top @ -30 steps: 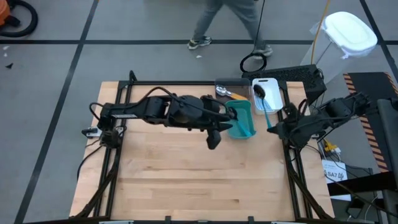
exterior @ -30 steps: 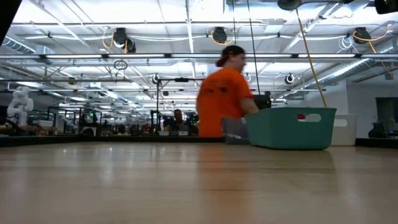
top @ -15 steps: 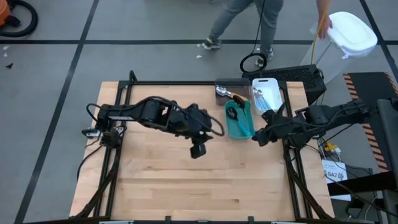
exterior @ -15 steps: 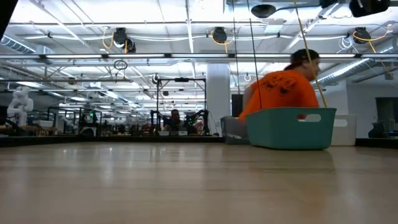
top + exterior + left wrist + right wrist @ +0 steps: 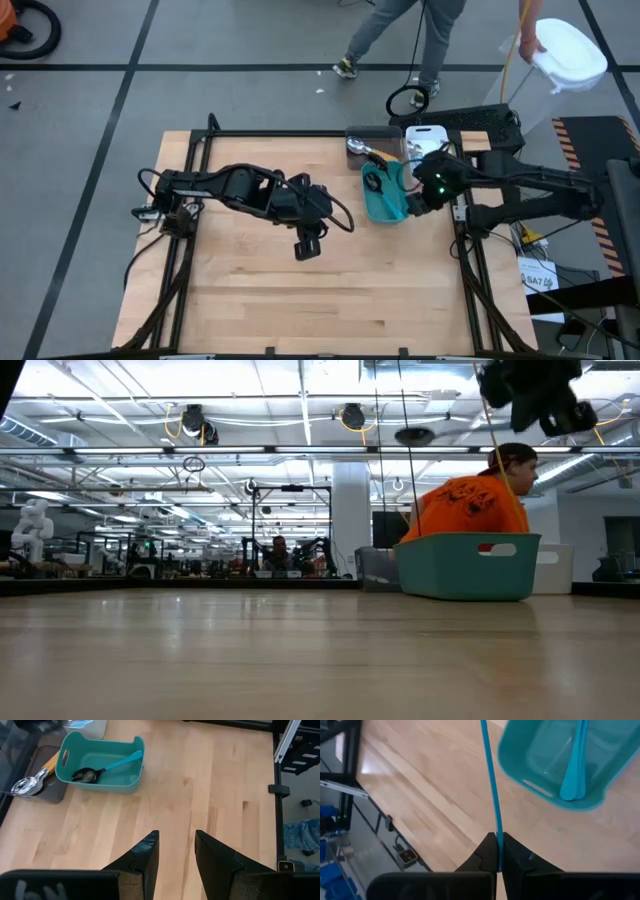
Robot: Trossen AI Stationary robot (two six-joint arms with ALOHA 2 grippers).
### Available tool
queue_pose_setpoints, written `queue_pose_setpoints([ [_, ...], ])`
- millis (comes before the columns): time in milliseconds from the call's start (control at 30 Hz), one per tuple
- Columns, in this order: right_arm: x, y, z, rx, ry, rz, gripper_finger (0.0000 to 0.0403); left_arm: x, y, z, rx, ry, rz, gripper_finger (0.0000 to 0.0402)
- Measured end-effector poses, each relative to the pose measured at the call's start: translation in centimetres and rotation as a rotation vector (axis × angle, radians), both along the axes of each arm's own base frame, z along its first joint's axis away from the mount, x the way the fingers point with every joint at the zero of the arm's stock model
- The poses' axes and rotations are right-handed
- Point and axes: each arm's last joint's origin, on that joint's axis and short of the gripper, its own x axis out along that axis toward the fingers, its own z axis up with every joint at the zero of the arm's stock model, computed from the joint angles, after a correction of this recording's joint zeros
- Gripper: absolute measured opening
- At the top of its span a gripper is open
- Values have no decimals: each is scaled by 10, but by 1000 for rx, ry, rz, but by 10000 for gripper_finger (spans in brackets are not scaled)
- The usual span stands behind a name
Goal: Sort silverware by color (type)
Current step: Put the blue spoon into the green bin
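High view, upper right of centre: teal bin [image 5: 388, 194] holding a light-blue-handled spoon [image 5: 377, 182] with a dark bowl; beside it, a gray bin [image 5: 362, 136] holding an orange-handled spoon [image 5: 366, 150], and a white bin [image 5: 428, 135] partly hidden under the right arm. Hovering over the teal bin's right edge, right claw [image 5: 418, 198] pinching shut on a light-blue handle [image 5: 490, 785], seen edge-on in its wrist view. Hanging over bare surface [image 5: 250, 290] at frame centre, left claw [image 5: 306, 247] standing partly open, gripping nothing. Standing at top, a person [image 5: 400, 35]. Compared with half a second earlier: right claw now sitting closer to the bins, left claw lower in frame.
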Motion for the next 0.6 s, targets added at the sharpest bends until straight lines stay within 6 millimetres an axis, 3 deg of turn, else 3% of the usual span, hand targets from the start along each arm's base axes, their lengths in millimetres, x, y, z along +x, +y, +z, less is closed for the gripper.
queue_pose_setpoints([
  [300, 9, -18, -67, 169, -66, 16, 1, -4, 2, -3, 20, 41, 44, 124],
  [600, 4, -29, -85, 238, -56, -61, 1, -2, 13, -3, 28, 49, 70, 124],
])
